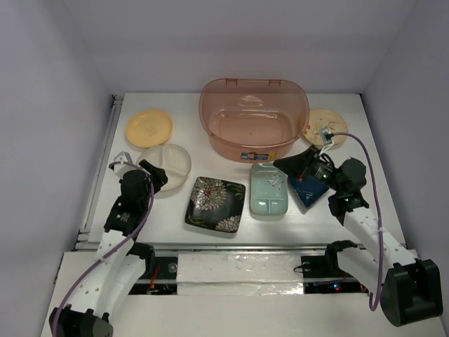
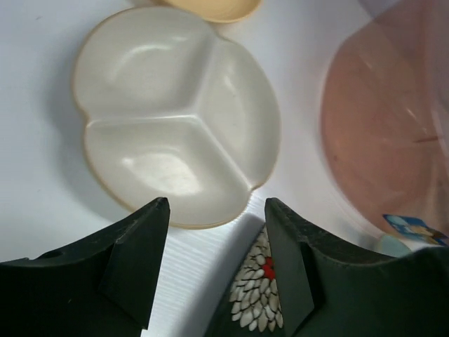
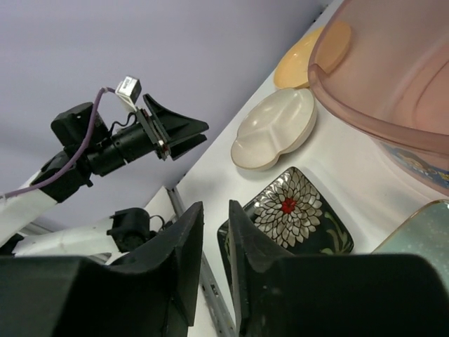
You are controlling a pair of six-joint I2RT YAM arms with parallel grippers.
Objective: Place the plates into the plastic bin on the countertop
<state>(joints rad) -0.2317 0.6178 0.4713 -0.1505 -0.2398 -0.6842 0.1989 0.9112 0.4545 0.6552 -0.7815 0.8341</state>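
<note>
The plates all lie on the countertop, outside the plastic bin. At the left, a metal rail runs along the edge of the white surface. The round yellow-orange plate sits farthest left, with the cream divided plate just in front of it. The left gripper hovers over that plate's near rim, its fingers spread wide with nothing between them. Next come the square black floral plate and the pale green divided plate. Behind these stands the bin, translucent pinkish-brown, with a small front label printed in blue and yellow; its writing is too small to read. The right gripper points leftwards above the dark blue plate and partly hides it. Its fingers are nearly together with a thin gap showing, and they hold nothing. The tan speckled plate lies farthest right, close against the bin's rim. The surface is flat and white, closed in by plain pale lilac walls on three sides.
</note>
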